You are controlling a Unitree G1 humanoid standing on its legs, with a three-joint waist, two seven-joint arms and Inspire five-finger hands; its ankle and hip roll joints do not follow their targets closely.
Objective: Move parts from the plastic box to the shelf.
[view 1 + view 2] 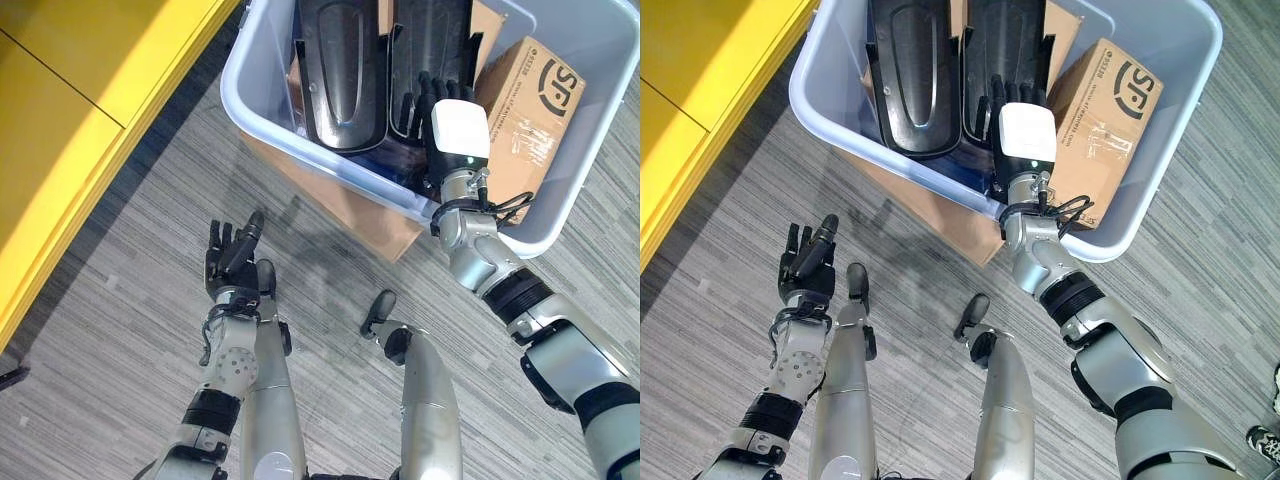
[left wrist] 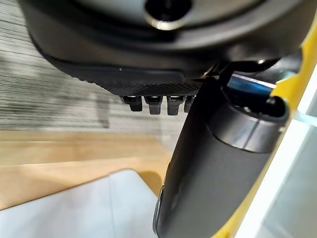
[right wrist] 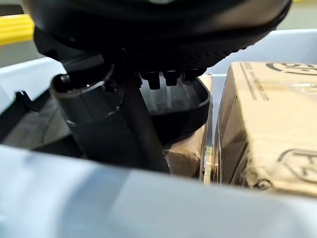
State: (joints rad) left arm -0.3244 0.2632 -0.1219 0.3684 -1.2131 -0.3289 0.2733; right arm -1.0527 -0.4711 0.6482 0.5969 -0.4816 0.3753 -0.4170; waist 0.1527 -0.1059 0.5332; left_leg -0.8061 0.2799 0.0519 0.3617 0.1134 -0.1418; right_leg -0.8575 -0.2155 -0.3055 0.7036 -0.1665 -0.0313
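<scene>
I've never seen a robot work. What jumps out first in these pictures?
The pale plastic box on a cardboard box, holding two long black parts and a cardboard carton. The right hand reaches into the box with straight fingers over the right-hand black part, beside the carton. The left hand hangs open above the floor, near a yellow shelf on the left.

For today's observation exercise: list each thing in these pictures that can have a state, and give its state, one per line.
plastic box: open-topped, on a cardboard box, holding parts.
black parts: two, side by side in the box.
cardboard box: closed, in the box.
right hand: open, reaching into the box.
left hand: open, holding nothing.
</scene>
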